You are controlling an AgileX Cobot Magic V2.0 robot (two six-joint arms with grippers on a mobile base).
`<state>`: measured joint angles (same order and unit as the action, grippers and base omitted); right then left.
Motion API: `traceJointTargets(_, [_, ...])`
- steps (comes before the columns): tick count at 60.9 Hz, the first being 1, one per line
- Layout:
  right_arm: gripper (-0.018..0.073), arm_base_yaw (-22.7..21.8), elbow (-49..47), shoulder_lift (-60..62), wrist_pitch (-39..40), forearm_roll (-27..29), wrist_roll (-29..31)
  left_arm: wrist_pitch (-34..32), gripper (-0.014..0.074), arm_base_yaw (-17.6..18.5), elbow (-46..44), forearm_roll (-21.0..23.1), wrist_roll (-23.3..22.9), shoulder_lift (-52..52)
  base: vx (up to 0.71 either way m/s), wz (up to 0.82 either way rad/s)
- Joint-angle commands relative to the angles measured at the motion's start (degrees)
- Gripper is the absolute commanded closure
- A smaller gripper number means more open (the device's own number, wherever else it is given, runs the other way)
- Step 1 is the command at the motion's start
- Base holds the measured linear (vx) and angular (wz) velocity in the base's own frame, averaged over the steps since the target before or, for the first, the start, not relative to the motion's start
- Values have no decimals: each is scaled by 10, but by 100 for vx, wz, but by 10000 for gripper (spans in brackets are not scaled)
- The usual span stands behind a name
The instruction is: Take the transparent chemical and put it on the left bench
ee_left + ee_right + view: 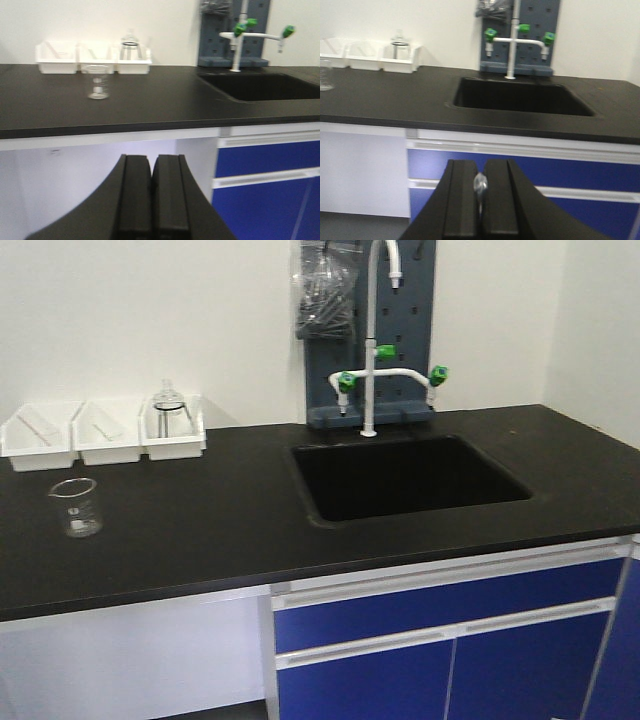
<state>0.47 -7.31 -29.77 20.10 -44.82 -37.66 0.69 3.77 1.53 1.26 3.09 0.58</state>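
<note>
Exterior front-facing view: the transparent chemical point(75, 507), a small clear beaker, stands upright on the black counter point(200, 510) near its left end, apart from everything else. Behind it, against the white wall, three white bins point(105, 432) sit in a row; the rightmost holds a round glass flask point(168, 405). To the right a black sink point(410, 475) is sunk into the counter, with a white tap point(372, 340) behind it.

In the left wrist view the left fingers point(136, 195) are pressed together with nothing between them, below the counter's edge. In the right wrist view the right fingers point(462, 200) are likewise closed, with a small shiny speck point(480, 183) in the seam; what it is cannot be told
</note>
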Motion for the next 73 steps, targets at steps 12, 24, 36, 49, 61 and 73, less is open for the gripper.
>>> traceJointTargets(12, [566, 0, -16, 0, 33, 10, 1, -45, 600, 1, 9, 0, -4, 11, 11, 58])
traceJointTargets(24, [566, 0, -16, 0, 33, 10, 1, -45, 600, 1, 9, 0, -4, 11, 16, 55])
traceJointTargets(36, [566, 0, -16, 0, 33, 10, 1, -45, 600, 1, 9, 0, -4, 11, 19, 44])
traceJointTargets(49, [566, 0, -16, 0, 33, 10, 1, -45, 600, 1, 9, 0, -4, 11, 24, 32])
traceJointTargets(61, [566, 0, -16, 0, 33, 10, 1, -45, 600, 1, 9, 0, -4, 11, 30, 14])
traceJointTargets(73, [566, 0, -16, 0, 33, 10, 1, -45, 600, 1, 9, 0, -4, 11, 35, 2])
